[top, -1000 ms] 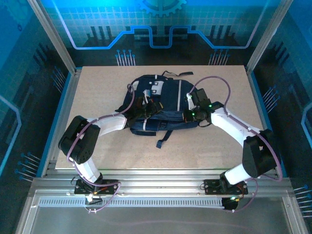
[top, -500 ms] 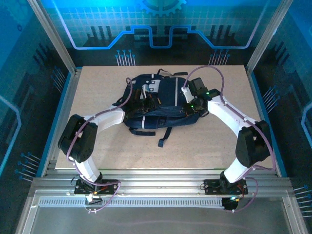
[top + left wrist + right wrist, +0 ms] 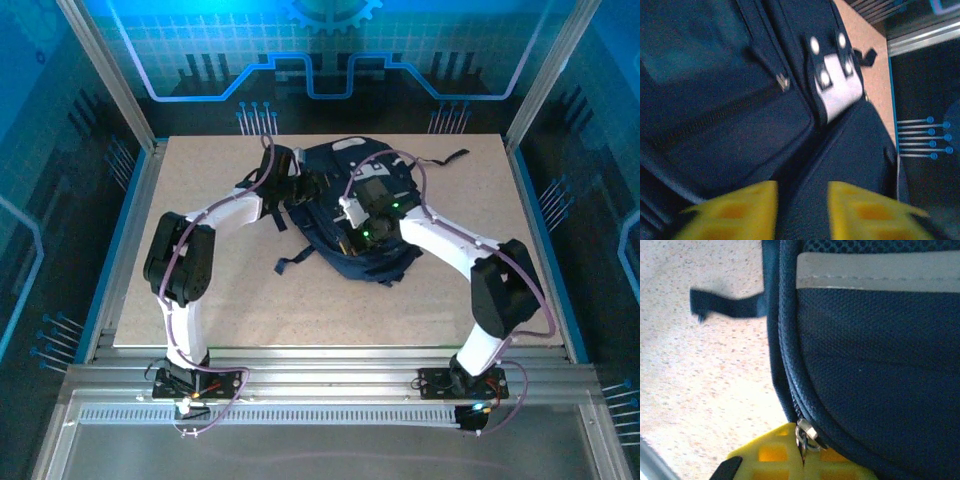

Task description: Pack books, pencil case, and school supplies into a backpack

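Comparing with a second ago, you see the backpack [image 3: 360,262] swung round at mid-table, the left gripper [image 3: 802,200] newly spread above its fabric and the right gripper [image 3: 802,452] pinching the zip pull [image 3: 806,434], so closing seems underway.

Robotics lab work cell. Tan speckled board tabletop [image 3: 260,315] boxed in by aluminium extrusion posts [image 3: 110,75], slotted rails [image 3: 330,385] along near edge. Two white-and-black robot arms [image 3: 450,240] bolted there side by side. Green indicator lights [image 3: 371,236] on right arm. Far wall panel [image 3: 330,75] blue-lit, printed with gear and circuit-trace graphics; similar pattern on left and right side panels [image 3: 40,250].
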### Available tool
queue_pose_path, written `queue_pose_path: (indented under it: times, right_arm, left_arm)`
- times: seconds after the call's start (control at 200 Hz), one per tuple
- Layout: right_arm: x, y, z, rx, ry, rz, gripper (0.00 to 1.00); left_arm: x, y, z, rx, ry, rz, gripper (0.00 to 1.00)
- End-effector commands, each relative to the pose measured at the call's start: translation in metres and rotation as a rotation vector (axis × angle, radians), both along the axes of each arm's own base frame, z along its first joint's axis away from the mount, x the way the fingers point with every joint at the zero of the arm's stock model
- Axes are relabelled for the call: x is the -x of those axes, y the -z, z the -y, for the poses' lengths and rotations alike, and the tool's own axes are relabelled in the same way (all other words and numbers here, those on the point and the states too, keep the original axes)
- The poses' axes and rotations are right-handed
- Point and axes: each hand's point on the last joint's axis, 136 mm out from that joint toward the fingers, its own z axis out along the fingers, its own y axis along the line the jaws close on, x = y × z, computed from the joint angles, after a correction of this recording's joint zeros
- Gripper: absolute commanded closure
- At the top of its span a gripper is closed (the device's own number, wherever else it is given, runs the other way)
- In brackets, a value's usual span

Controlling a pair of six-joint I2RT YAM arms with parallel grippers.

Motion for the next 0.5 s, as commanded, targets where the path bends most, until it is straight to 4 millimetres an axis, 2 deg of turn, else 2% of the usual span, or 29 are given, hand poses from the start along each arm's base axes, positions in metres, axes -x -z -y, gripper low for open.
queue_pose_path:
  times: [0.0,0.11,0.215,0.29,0.375,0.495]
  right_arm:
    - [0.007,-0.01,-0.04,-0.131,-0.001,-0.099,1.0]
    - [-0.001,-0.015,-0.051,-0.149,-0.003,-0.102,1.0]
    - [0.0,-0.022,-0.056,-0.171,-0.004,-0.123,1.0]
    - [0.002,-0.027,-0.057,-0.188,0.004,-0.128,1.0]
    - [0.006,-0.029,-0.056,-0.206,0.015,-0.13,1.0]
    - [0.013,-0.033,-0.056,-0.246,0.03,-0.125,1.0]
  left_arm:
    - [-0.006,-0.049,-0.036,-0.025,-0.108,0.088,0.02]
    - [0.022,-0.048,-0.045,-0.005,-0.133,0.032,0.01]
    - [0.049,-0.028,-0.049,0.057,-0.168,-0.045,0.01]
    - [0.063,-0.01,-0.045,0.125,-0.183,-0.103,0.01]
    - [0.071,0.01,-0.038,0.187,-0.197,-0.159,0.02]
    - [0.073,0.029,-0.022,0.27,-0.213,-0.19,0.13]
